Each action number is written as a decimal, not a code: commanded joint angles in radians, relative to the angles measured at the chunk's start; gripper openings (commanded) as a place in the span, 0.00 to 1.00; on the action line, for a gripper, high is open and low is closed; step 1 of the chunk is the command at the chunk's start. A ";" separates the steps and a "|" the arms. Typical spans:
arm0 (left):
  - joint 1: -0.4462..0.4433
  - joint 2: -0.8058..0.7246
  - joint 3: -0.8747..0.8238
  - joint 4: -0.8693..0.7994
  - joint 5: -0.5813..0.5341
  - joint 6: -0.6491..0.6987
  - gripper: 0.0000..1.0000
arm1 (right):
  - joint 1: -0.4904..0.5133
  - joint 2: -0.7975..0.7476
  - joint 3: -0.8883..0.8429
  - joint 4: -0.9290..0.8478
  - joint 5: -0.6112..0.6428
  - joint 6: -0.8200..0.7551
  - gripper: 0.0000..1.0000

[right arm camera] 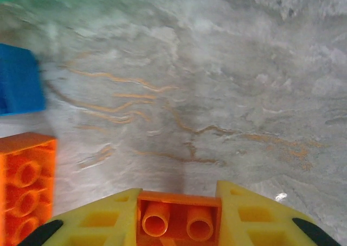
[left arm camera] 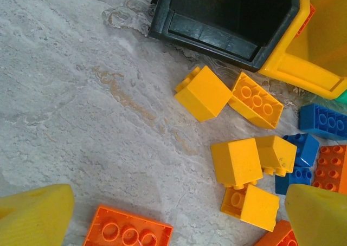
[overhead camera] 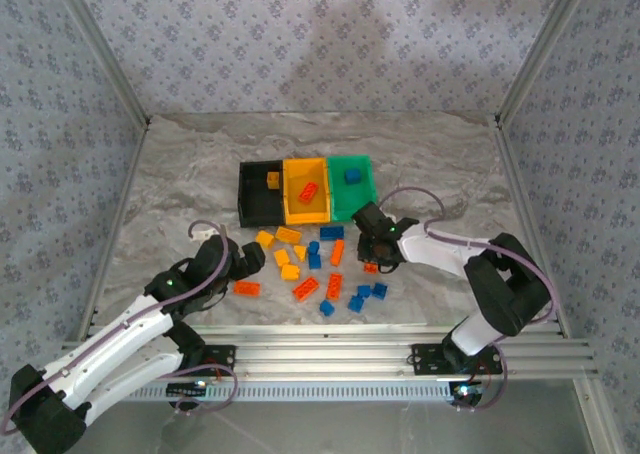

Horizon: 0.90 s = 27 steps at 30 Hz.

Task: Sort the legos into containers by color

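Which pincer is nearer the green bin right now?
Right. The right pincer, shut on an orange brick, sits just in front of the green bin. The left pincer, open, is in front of the black bin, at the row's other end.

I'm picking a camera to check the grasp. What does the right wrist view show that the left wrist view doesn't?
Right wrist: an orange brick clamped between the jaws of the right gripper. Left wrist: the black bin, the yellow bin, loose yellow bricks, the left gripper open. Both: marble table, blue bricks.
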 commanded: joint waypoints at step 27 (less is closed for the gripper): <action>0.017 0.097 0.064 -0.163 0.041 0.034 0.99 | 0.033 0.687 1.071 -0.108 -0.011 -0.265 0.53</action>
